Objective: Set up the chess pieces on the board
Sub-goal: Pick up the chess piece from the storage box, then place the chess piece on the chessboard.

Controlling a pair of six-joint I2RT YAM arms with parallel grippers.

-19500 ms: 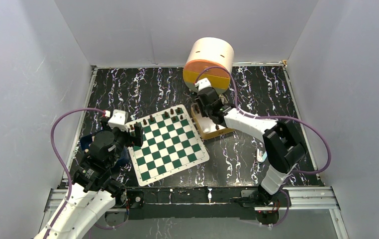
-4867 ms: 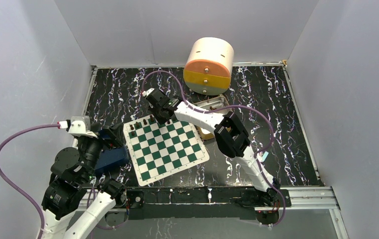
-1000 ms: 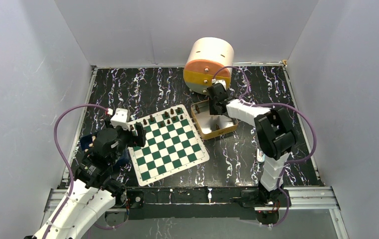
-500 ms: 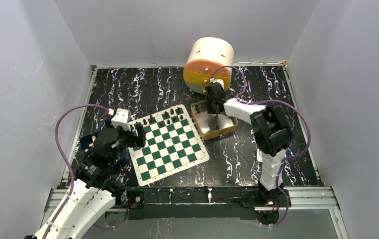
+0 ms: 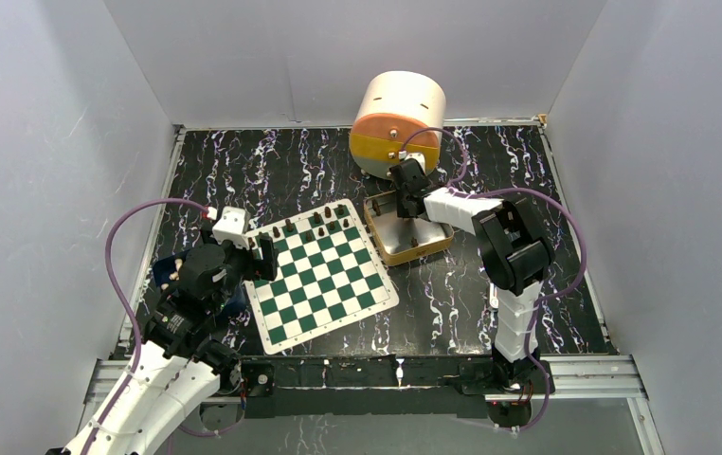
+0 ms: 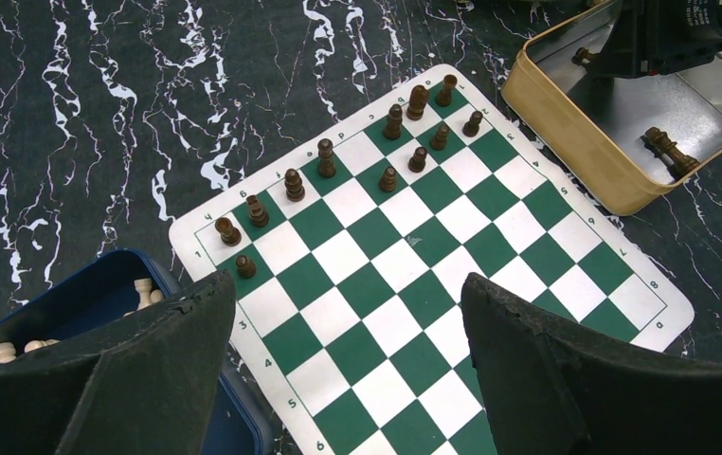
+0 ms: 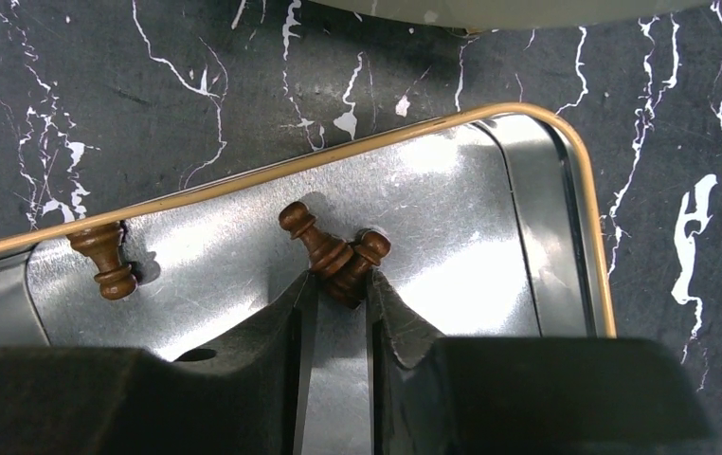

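Jaws, top view: left gripper [image 5: 261,250] spread, hovering at left edge of board [image 5: 324,275]; right gripper [image 5: 403,194] down in tin [image 5: 414,254], jaw state unreadable here.
Board, left wrist view: jaws wide apart, nothing between them; dark pieces [image 6: 390,123] upright on the far two ranks, rows incomplete.
Tin, right wrist view: jaws nearly together, pinching two pawns [image 7: 333,254] that lie crossed at their bases; third pawn [image 7: 103,258] lies against the wall.
Handling: judged light, hard, smooth, apt to roll or twist; take one only, across the waist.

Two white arms [image 5: 149,398] with black joints, looping purple cables [image 5: 160,201], matte black wedge-shaped claw fingers [image 6: 566,379]
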